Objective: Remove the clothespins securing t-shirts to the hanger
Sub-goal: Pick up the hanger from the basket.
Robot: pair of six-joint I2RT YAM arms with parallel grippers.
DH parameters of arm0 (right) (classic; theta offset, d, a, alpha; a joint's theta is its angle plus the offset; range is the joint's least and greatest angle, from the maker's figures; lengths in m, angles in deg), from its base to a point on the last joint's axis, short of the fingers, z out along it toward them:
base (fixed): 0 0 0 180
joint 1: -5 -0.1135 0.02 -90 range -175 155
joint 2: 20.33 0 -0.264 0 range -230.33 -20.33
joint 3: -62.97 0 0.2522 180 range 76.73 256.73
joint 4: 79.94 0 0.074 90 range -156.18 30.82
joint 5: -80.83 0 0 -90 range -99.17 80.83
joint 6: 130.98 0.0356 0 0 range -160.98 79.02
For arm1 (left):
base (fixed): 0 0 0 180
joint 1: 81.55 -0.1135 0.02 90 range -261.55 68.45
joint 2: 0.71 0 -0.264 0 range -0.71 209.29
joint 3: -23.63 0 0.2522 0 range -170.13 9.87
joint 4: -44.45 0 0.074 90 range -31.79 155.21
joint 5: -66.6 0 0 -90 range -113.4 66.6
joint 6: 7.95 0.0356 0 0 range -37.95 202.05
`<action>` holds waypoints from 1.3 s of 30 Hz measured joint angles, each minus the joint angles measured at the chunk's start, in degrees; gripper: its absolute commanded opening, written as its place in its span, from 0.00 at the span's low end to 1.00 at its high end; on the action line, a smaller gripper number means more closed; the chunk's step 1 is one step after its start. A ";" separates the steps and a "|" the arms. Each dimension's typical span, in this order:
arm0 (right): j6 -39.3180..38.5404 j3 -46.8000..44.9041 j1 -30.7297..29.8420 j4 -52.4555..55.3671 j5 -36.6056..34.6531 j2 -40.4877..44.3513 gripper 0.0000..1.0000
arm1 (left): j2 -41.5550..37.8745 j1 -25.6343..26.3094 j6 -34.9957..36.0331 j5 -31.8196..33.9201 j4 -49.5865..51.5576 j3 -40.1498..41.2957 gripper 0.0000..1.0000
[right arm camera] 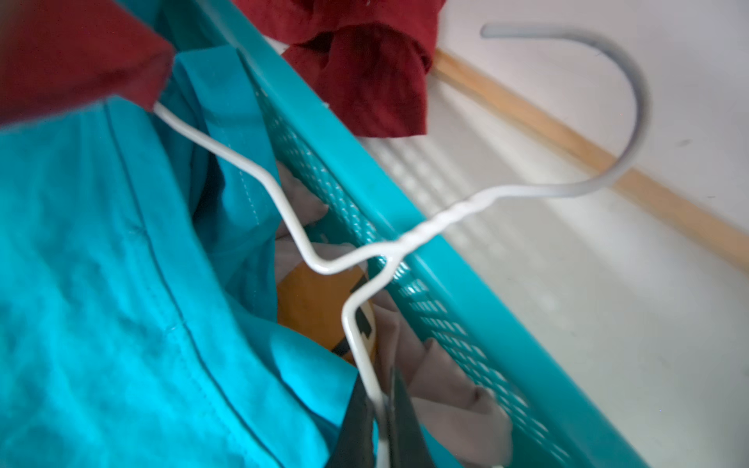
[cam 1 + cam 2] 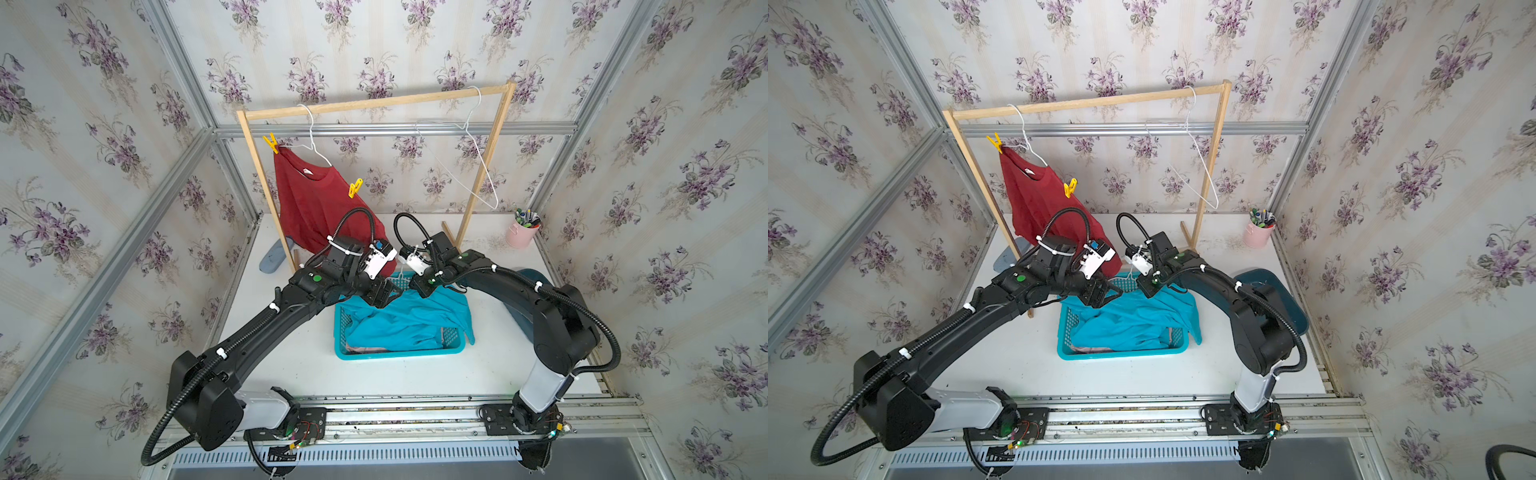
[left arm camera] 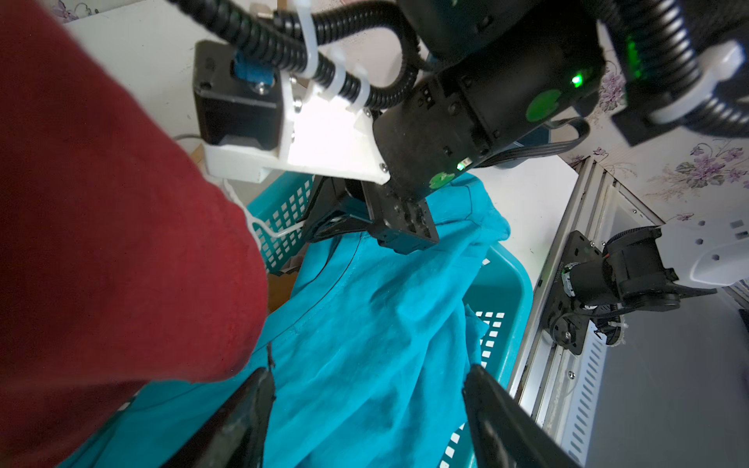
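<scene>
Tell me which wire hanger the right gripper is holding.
The hanger at the basket; the other two hang on the wooden rail, one bare, one with the red shirt.

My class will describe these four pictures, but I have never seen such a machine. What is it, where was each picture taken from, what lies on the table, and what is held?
It is a robot with two black arms, the left arm and the right arm, mounted at the front edge of a table. Two pictures look down from overhead; the other two come from a camera on each wrist. On the table stand a wooden rack, a turquoise basket and a pink cup. A red t-shirt hangs on the rack, held by two yellow clothespins. A turquoise t-shirt lies in the basket. The right fingers are shut on a white wire hanger; the left fingers are open over the turquoise t-shirt, holding nothing.
</scene>
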 measured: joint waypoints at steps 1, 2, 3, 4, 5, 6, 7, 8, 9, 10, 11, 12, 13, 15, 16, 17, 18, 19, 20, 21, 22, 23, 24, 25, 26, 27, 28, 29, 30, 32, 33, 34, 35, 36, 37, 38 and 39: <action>-0.24 -0.35 -0.11 -0.20 -0.46 0.96 0.00 | -0.28 0.00 -0.04 0.24 0.07 -0.04 0.99; -0.48 -0.68 -0.22 -0.37 -0.79 1.86 0.00 | -0.55 0.00 -0.37 0.46 0.17 -0.17 0.99; -0.79 -1.18 -0.22 -0.66 -1.27 3.10 0.00 | -0.87 0.00 -0.17 0.81 0.17 -0.33 0.99; -1.01 -1.77 -0.31 -0.98 -1.66 4.42 0.00 | -1.25 0.00 -0.11 0.94 0.20 -0.50 0.99; -1.07 -2.38 -0.39 -1.38 -1.81 5.64 0.00 | -1.60 0.00 -0.11 1.16 0.17 -0.63 0.99; -1.22 -3.10 -0.44 -1.86 -2.01 7.04 0.00 | -2.01 0.00 -0.11 1.44 0.20 -0.76 0.99; -1.33 -3.91 -0.42 -2.38 -2.10 8.48 0.00 | -2.49 0.00 -0.09 1.81 0.24 -0.96 0.99; -1.42 -4.68 -0.42 -3.02 -2.27 9.86 0.00 | -2.91 0.00 -0.11 2.16 0.33 -1.20 1.00; -1.44 -5.55 -0.42 -3.50 -2.34 11.43 0.00 | -3.43 0.00 -0.17 2.38 0.42 -1.57 1.00; -1.46 -6.36 -0.42 -3.96 -2.32 12.85 0.00 | -3.98 0.00 -0.33 2.47 0.44 -1.95 0.99; -1.49 -7.23 -0.42 -4.55 -2.34 14.32 0.00 | -4.44 0.00 -0.55 2.80 0.44 -2.32 1.00; -1.51 -8.13 -0.42 -5.03 -2.34 15.87 0.00 | -4.92 0.00 -0.81 3.15 0.44 -2.78 1.00; -1.57 -9.07 -0.42 -5.62 -2.32 17.46 0.00 | -5.35 0.00 -1.18 3.48 0.44 -3.28 0.99; -1.70 -10.91 -0.42 -6.47 -2.23 20.46 0.00 | -6.08 0.00 -1.64 3.54 0.44 -4.09 0.99; -1.86 -11.74 -0.42 -6.80 -2.23 21.86 0.00 | -6.40 0.00 -1.86 3.45 0.44 -4.42 0.99; -1.90 -12.79 -0.42 -7.41 -2.25 23.47 0.00 | -6.88 0.00 -2.01 3.32 0.37 -4.68 0.99; -1.95 -13.60 -0.42 -7.89 -2.27 24.72 0.00 | -7.32 0.00 -2.01 2.99 0.35 -4.76 0.99; -2.05 -14.60 -0.42 -8.31 -2.29 26.36 0.00 | -7.76 0.00 -2.01 2.54 0.31 -4.90 0.98; -2.08 -15.65 -0.42 -8.79 -2.36 28.06 0.00 | -8.26 0.00 -2.01 1.99 0.07 -5.01 0.96; -2.12 -16.50 -0.42 -9.20 -2.47 29.44 0.00 | -8.59 0.00 -2.01 1.46 -0.17 -5.14 0.94; -2.32 -17.64 -0.42 -9.94 -2.49 31.19 0.00 | -8.83 0.00 -2.01 0.74 -0.48 -5.40 0.92; -2.51 -18.78 -0.42 -10.88 -2.45 32.87 0.00 | -8.87 0.00 -1.99 -0.17 -0.79 -5.95 0.88; -2.71 -19.69 -0.42 -11.45 -2.23 34.36 0.00 | -8.76 0.00 -2.01 -1.01 -1.05 -6.56 0.85; -2.93 -20.63 -0.42 -12.15 -1.81 35.95 0.00 | -8.52 0.00 -2.01 -1.92 -1.27 -7.37 0.82; -3.26 -21.42 -0.42 -12.96 -1.29 37.38 0.00 | -8.17 0.07 -2.01 -2.89 -1.46 -8.24 0.79; -3.65 -22.01 -0.42 -13.60 -0.66 38.53 0.00 | -7.78 0.09 -2.01 -3.69 -1.66 -8.96 0.76; -4.00 -22.45 -0.42 -14.23 0.17 39.58 0.00 | -7.19 0.17 -2.01 -4.61 -1.75 -9.90 0.74; -4.26 -22.73 -0.42 -14.97 1.07 40.52 0.00 | -6.58 0.33 -2.01 -5.38 -1.90 -10.73 0.71; -4.50 -22.80 -0.42 -15.43 1.88 41.13 0.00 | -6.03 0.50 -2.01 -5.97 -2.14 -11.41 0.71; -5.16 -22.71 -0.42 -16.24 3.65 42.14 0.00 | -4.81 1.03 -2.01 -7.15 -2.27 -12.90 0.70; -5.38 -22.60 -0.42 -16.44 4.35 42.40 0.00 | -4.33 1.33 -1.99 -7.52 -2.36 -13.42 0.69; -5.60 -22.38 -0.42 -16.68 5.09 42.60 0.00 | -3.74 1.75 -1.99 -7.76 -2.45 -13.97 0.67; -5.77 -22.10 -0.42 -16.79 5.92 42.73 0.00 | -3.21 2.14 -1.97 -7.96 -2.49 -14.36 0.66; -5.95 -21.86 -0.42 -16.83 6.43 42.84 0.00 | -2.75 2.47 -1.77 -8.04 -2.51 -14.64 0.65; -6.14 -21.55 -0.42 -16.96 7.21 42.95 0.00 | -2.23 2.82 -1.38 -8.04 -2.56 -14.86 0.63; -6.29 -21.22 -0.42 -17.09 7.93 43.04 0.00 | -1.79 3.10 -1.31 -8.04 -2.56 -15.04 0.62; -6.56 -20.96 -0.42 -17.14 8.52 43.06 0.00 | -1.38 3.30 -0.94 -8.07 -2.54 -15.23 0.61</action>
